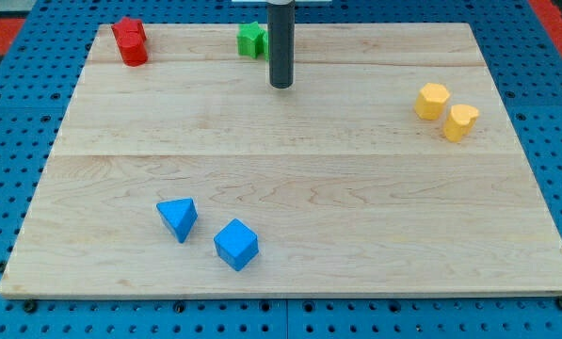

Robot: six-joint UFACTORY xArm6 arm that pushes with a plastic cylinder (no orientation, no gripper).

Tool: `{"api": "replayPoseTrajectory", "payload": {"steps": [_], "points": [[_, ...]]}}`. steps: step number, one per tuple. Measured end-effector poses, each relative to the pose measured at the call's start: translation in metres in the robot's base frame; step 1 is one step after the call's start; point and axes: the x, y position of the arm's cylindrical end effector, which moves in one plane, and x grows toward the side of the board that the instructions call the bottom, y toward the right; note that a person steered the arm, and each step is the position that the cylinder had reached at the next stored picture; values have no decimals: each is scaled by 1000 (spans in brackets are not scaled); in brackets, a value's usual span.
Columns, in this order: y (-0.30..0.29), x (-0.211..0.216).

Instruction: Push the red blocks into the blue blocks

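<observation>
Two red blocks sit pressed together at the view's top left: one behind, and a rounder one in front; their shapes are hard to make out. A blue triangular block and a blue cube lie near the view's bottom, left of centre, a small gap between them. My tip stands near the view's top centre, far to the right of the red blocks and well above the blue ones. It touches no block.
A green star-like block sits just left of the rod, near the board's top edge. Two yellow blocks sit together at the view's right. The wooden board lies on a blue pegboard.
</observation>
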Motion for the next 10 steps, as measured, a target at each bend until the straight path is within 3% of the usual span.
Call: {"api": "replayPoseTrajectory", "payload": {"steps": [4, 6, 7, 8, 9, 10], "points": [[38, 14], [-94, 62], [-207, 47], [-303, 0], [-302, -75], [-300, -125]]}}
